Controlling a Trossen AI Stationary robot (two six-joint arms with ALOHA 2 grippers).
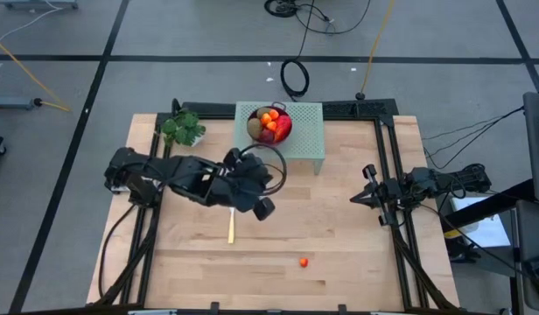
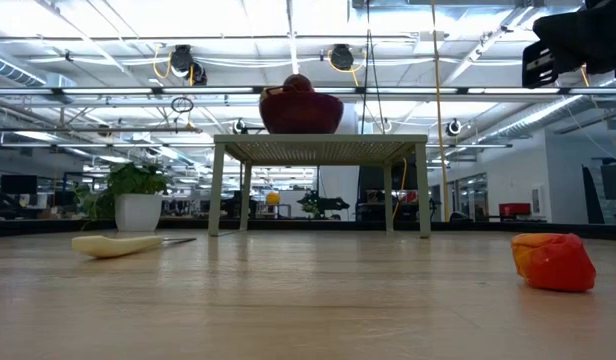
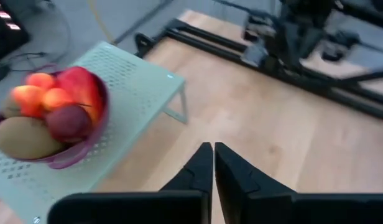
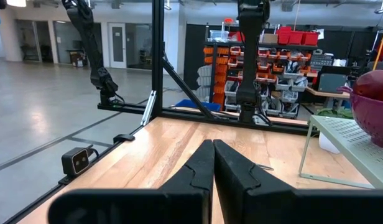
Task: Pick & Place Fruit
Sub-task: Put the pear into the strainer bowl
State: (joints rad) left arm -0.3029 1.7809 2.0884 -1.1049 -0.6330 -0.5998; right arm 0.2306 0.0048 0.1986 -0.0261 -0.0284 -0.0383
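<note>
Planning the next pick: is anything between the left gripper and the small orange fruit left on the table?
Nothing visible blocks it. The left gripper, shut and empty, hangs beside the rack; the orange fruit lies on bare wood, and the knife lies off to the side.

Fruit point(image 1: 269, 123) heaped in the red bowl point(image 1: 284, 131); one tiny orange-red piece point(image 1: 304, 261) alone on the tabletop.
</note>
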